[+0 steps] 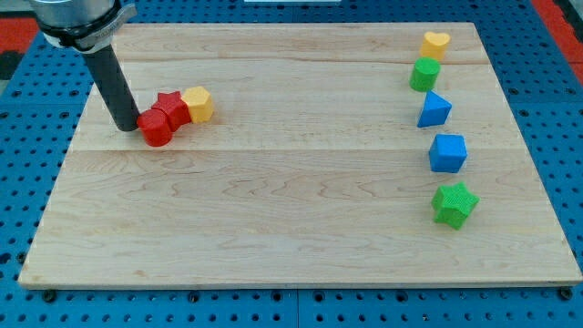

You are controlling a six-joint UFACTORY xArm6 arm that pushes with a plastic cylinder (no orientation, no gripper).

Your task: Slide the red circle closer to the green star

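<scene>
Pressing against the view's left flank of the red circle [157, 128], my tip [127, 128] is standing at the board's upper left, touching or all but touching the block — there are no jaws on this rod to be apart or together, only a blunt end. The red circle is sitting in a tight cluster, with a red star [170, 107] just behind it toward the view's top right and a yellow block [198, 104], its shape many-sided, touching that star. The green star [455, 203] is lying well apart, near the wooden board's [273, 228] right edge at the foot of a column holding a yellow heart [435, 44], a green block [424, 75], a blue triangle [434, 109] and a blue cube [448, 152].

Doing this step well is looking like a matter of angle: the push should be running rightward and slightly toward the view's bottom — through the circle's centre, so it is peeling away from its red and yellow neighbours rather than dragging them along. A round block is liable to be rolling off a narrow tip, so small corrections seem wise.
</scene>
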